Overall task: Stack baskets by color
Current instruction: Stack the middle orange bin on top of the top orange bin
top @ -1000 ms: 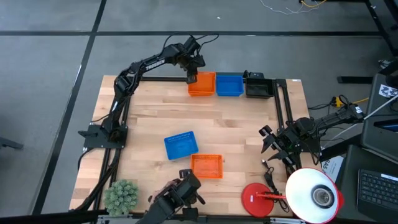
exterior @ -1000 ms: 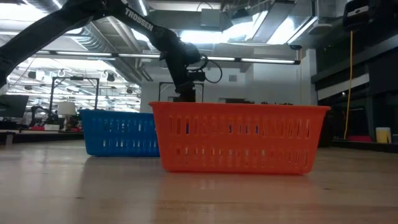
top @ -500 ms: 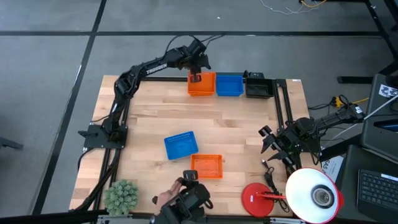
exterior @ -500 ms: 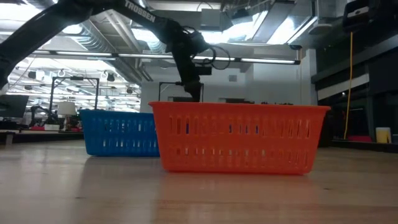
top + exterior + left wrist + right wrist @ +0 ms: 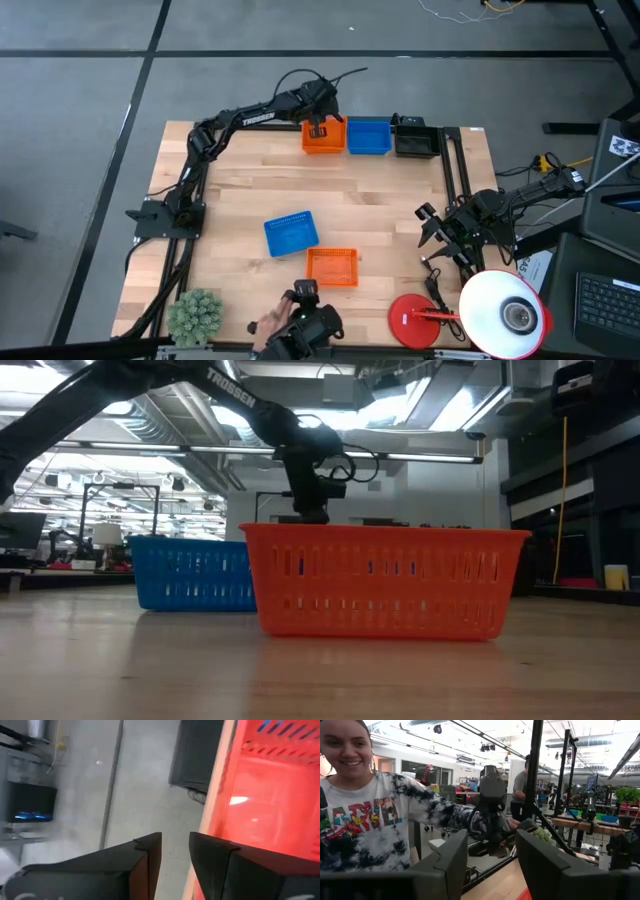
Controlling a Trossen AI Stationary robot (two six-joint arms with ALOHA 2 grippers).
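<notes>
Your left claw (image 5: 320,125) sits at the far edge of the bench (image 5: 240,200), over the far rim of the orange basket (image 5: 324,137), fingers a little apart with that rim beside them; no clear pinch visible. That orange basket starts a far-edge row: blue basket (image 5: 368,137) next, black basket (image 5: 415,140) last, edge to edge, row running left-right. Mid-bench you've got a loose blue basket (image 5: 291,233), long axis roughly left-right, skewed slightly. Just nearer lies a loose orange basket (image 5: 332,266), long axis left-right, squarer to the bench. Your right claw (image 5: 437,243) waits at the bench's right edge, spread, nothing in it. A person's hand (image 5: 268,326) shows at the near edge.
</notes>
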